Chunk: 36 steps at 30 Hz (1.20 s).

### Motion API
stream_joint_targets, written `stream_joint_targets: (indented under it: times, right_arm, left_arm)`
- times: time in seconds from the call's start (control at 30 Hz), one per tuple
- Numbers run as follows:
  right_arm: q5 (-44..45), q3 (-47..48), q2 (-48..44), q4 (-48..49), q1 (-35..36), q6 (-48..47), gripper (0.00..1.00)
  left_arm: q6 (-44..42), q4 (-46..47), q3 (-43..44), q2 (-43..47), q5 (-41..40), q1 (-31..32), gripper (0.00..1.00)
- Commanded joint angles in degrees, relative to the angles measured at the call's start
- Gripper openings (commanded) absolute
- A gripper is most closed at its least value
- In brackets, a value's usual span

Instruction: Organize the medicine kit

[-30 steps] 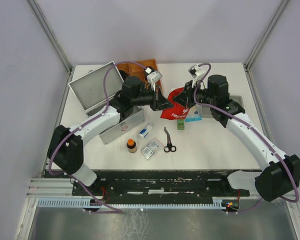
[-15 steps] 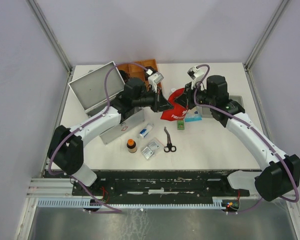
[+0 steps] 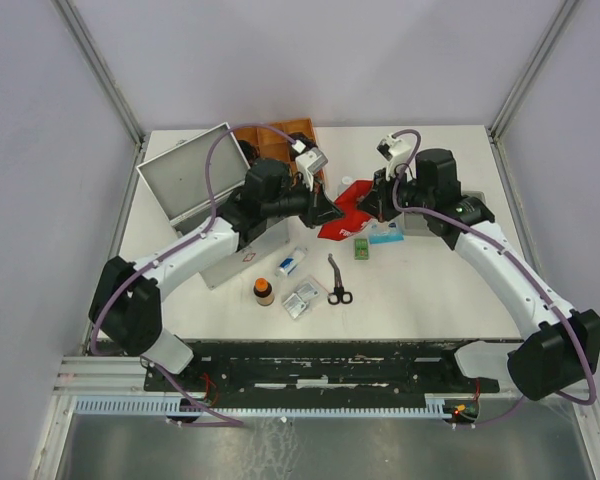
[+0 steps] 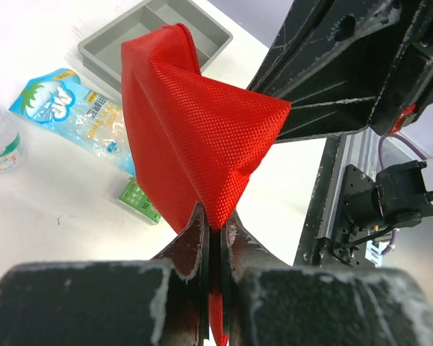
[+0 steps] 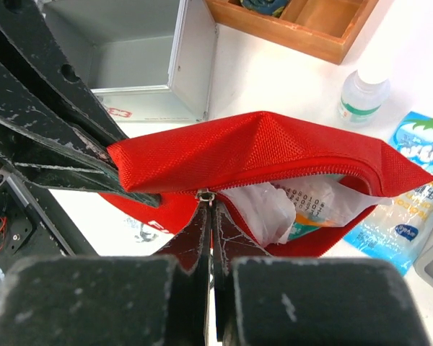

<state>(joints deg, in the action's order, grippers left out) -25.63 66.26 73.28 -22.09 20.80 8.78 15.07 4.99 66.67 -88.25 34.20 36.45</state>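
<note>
A red zip pouch (image 3: 342,212) hangs above the table between my two grippers. My left gripper (image 3: 330,208) is shut on the fabric at its left end (image 4: 215,216). My right gripper (image 3: 376,200) is shut on the zipper pull (image 5: 206,194). The zip is partly open, and white and printed packets (image 5: 303,202) show inside. The medicine kit (image 3: 242,250) is a silver case at the left with its lid (image 3: 185,172) open. It also shows in the right wrist view (image 5: 141,50), and the part of its inside in view is bare.
A wooden compartment tray (image 3: 280,140) stands at the back. A grey tray (image 4: 159,36), a blue packet (image 3: 385,237), a white bottle (image 5: 361,94) and a green box (image 3: 362,248) lie near the pouch. Scissors (image 3: 337,280), a brown bottle (image 3: 264,291), a blister pack (image 3: 300,300) and a tube (image 3: 292,262) lie in front.
The pouch has been lowered a little and drawn tighter between the grippers, and it looks smaller from above. Both grippers have shifted slightly and kept their hold.
</note>
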Motion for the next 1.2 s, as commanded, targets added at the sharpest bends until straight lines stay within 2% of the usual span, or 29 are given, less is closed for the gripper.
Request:
stream_joint_targets:
  times: [0.0,0.13,0.57,0.93,1.13,1.17]
  right_arm:
    - [4.58,3.14,0.60,-3.23,-2.92,-3.01,0.01]
    - [4.84,3.76,0.97,-5.50,-5.07,-4.40,0.01]
    - [5.57,5.68,3.02,-8.56,-11.35,-9.47,0.01]
    - [1.69,5.82,4.35,-10.62,-14.37,-14.85,0.01]
    - [-8.97,6.45,2.84,-15.55,-14.40,-19.70,0.34]
    - [-10.51,6.80,2.66,-17.18,-14.38,-20.72,0.48]
  left_arm:
    - [-5.55,3.53,-0.91,4.84,1.45,-0.47,0.03]
    - [-6.77,3.94,-1.39,5.27,2.41,-1.49,0.03]
    - [-10.32,6.20,-3.45,6.42,14.82,-5.48,0.03]
    - [-11.14,4.86,-3.62,7.60,16.69,-6.90,0.03]
    - [-15.04,-3.20,-0.79,7.65,14.05,-7.13,0.03]
    - [-16.19,-4.94,-0.30,7.82,13.45,-7.19,0.03]
